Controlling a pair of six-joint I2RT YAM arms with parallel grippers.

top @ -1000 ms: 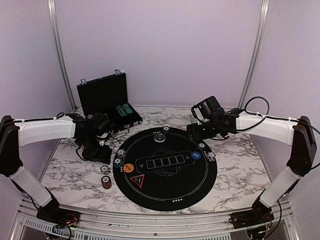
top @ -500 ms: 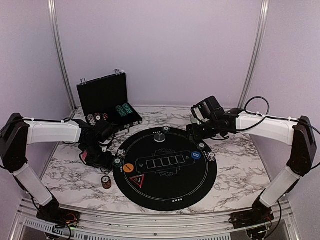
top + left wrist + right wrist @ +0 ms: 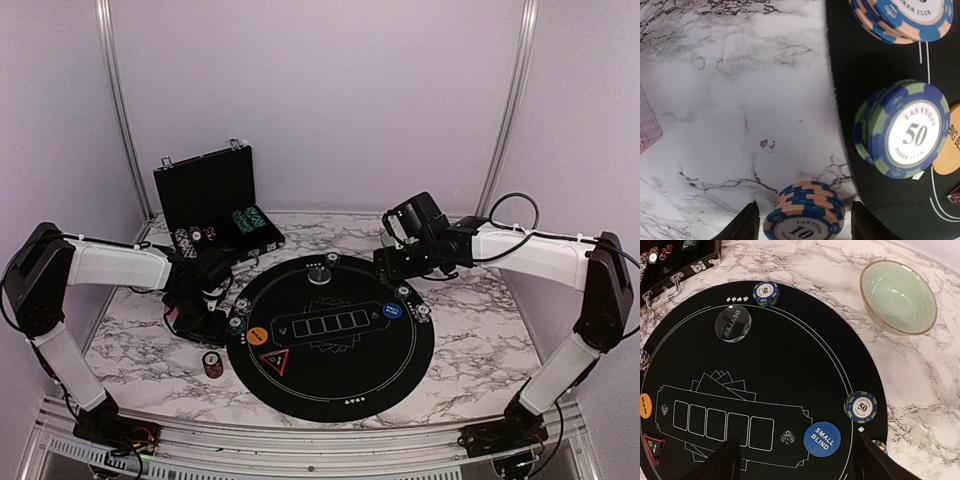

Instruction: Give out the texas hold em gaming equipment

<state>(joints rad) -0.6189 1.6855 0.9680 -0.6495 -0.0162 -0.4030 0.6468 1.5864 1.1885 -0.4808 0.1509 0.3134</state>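
Your left end effector (image 3: 804, 203) has moved down over the blue-and-peach chip stack (image 3: 805, 220) on the tabletop (image 3: 740, 100), jaws open astride it; right end effector (image 3: 796, 439) unchanged, open, empty.

The left arm (image 3: 110, 265) reaches forward low and bends at the wrist. The left hand (image 3: 804, 226) points downward, its two fingers (image 3: 746, 225) parted (only the tips show in the wrist view). The right arm (image 3: 530, 250) stretches inward. The right hand (image 3: 797, 460) is raised and tilted down, its jaws spread wide and empty.
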